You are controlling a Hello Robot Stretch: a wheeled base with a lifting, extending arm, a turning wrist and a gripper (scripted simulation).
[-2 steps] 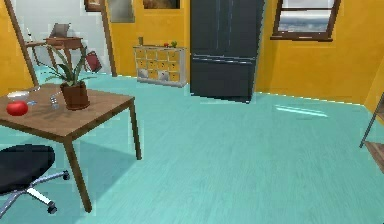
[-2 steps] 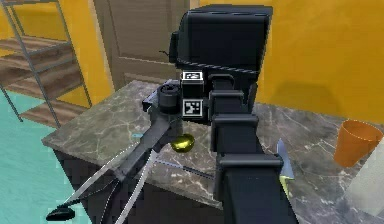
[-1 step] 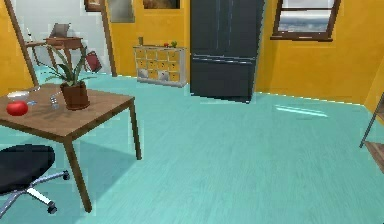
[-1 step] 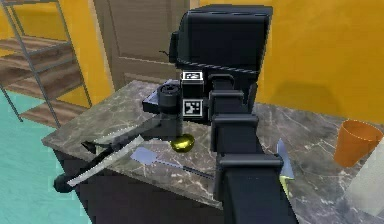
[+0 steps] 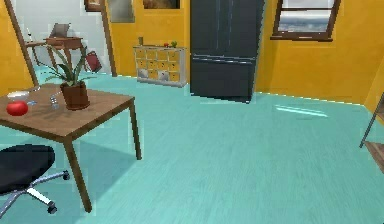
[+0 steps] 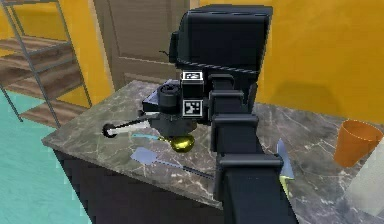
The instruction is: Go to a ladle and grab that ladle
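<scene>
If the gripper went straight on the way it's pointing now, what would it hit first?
Likely nothing on the marble countertop, which is bare just left of the gripper; depth is unclear.

The forward view looks ahead and somewhat down across a teal floor [image 5: 230, 150] to a far orange wall [image 5: 265, 60], with a dark fridge [image 5: 225, 50] at upper middle and a wooden table [image 5: 80, 115] close at lower left. The arm side view faces sideways, close over a marble counter [image 6: 310, 132], with the arm [image 6: 245, 180] rising from its bottom edge. A metal shelf [image 5: 372, 122] at the forward view's right edge seems to recur at the arm side view's upper left, along with the floor.
</scene>
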